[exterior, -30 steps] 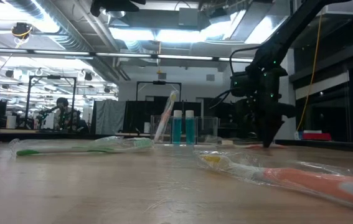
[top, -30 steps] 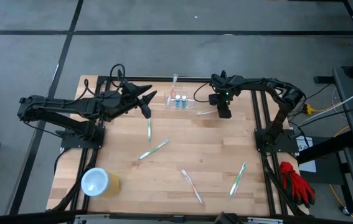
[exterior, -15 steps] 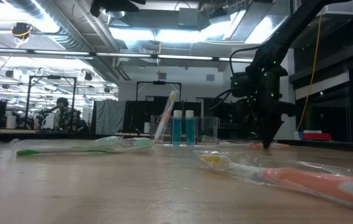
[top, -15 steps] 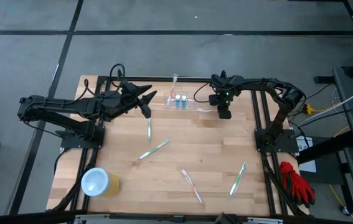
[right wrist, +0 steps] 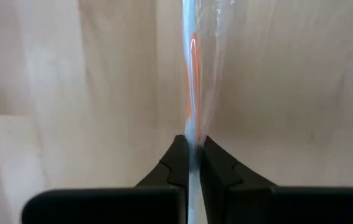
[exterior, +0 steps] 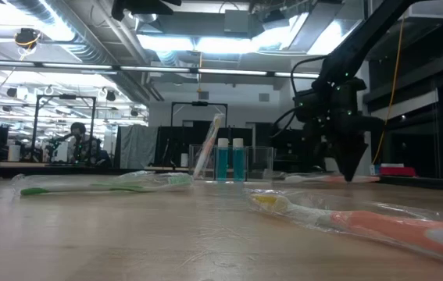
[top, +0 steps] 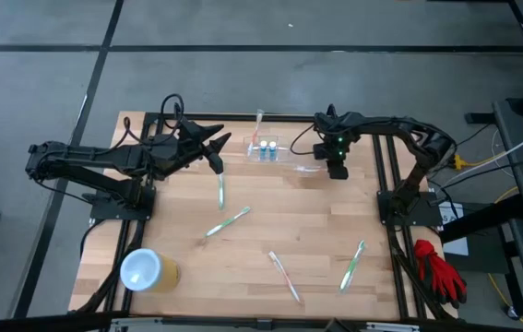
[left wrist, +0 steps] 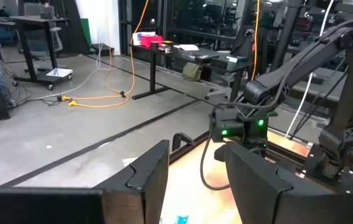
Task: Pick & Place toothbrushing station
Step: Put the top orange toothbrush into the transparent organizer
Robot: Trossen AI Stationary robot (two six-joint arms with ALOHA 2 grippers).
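1. The toothbrushing station (top: pixel 268 150) is a clear plastic holder standing at the upper middle of the high view, near the far edge of the worktop (top: pixel 270 217); it carries two blue tubes (exterior: pixel 230 159) with pale caps and one toothbrush (exterior: pixel 208 145) leaning upright at its left end
2. The right gripper (top: pixel 337 171) sits just right of the station in the high view, apart from it, pointing down at the worktop
3. Its jaws are closed on a wrapped orange toothbrush (right wrist: pixel 193 74); the right wrist view shows the clear wrapper pinched between the two dark fingers (right wrist: pixel 175 163)
4. That toothbrush is held just above the wood between the station and the right gripper, reaching toward the station's right end
5. The left gripper (top: pixel 217 157) hangs left of the station in the high view, well clear of it, with its jaws open and holding nothing
6. Four more wrapped toothbrushes lie across the middle and lower worktop, one of them a green wrapped toothbrush (top: pixel 227 221) near the centre
7. A yellow cup (top: pixel 147 270) with a white top stands at the lower left of the high view
8. A red glove (top: pixel 438 268) lies off the worktop at the lower right
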